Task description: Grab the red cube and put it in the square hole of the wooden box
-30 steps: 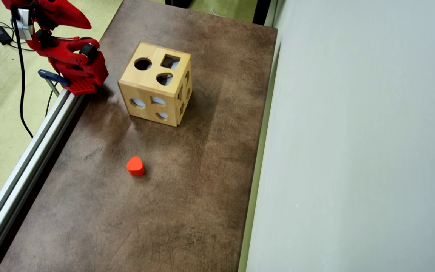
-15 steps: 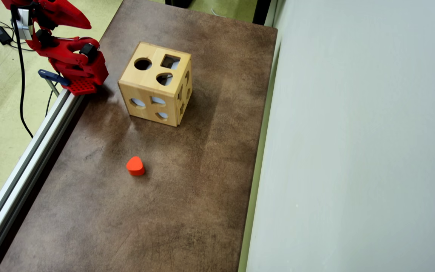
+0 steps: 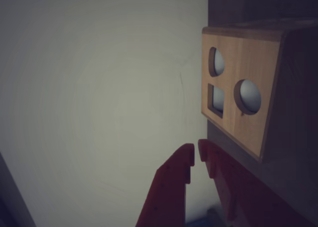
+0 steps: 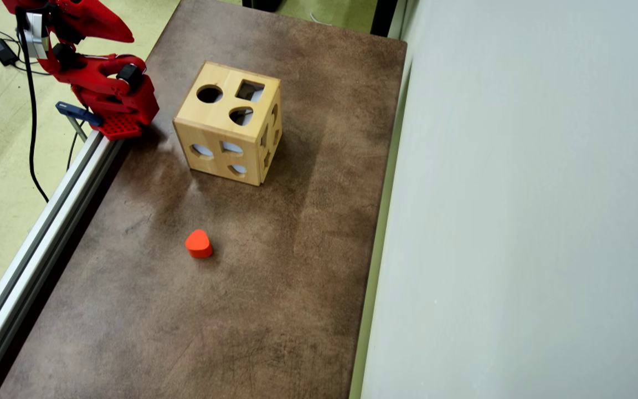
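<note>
A small red block [image 4: 199, 244], rounded and heart-like from above, lies on the brown table in the overhead view, in front of the wooden box [image 4: 225, 130]. The box's top face has a square hole [image 4: 250, 90] beside two rounded holes. My red gripper [image 4: 125, 36] is folded back at the table's far left corner, well away from the block. In the wrist view the gripper [image 3: 196, 152] is shut and empty, its tips almost touching. The box [image 3: 248, 132] stands just right of it, showing a face with a squarish hole [image 3: 216, 99]. The block is out of the wrist view.
A metal rail [image 4: 36, 244] runs along the table's left edge. A pale wall [image 4: 518, 221] borders the right side and fills the left of the wrist view [image 3: 99, 88]. Cables [image 4: 31, 138] hang off the left edge by the arm's base [image 4: 114, 105].
</note>
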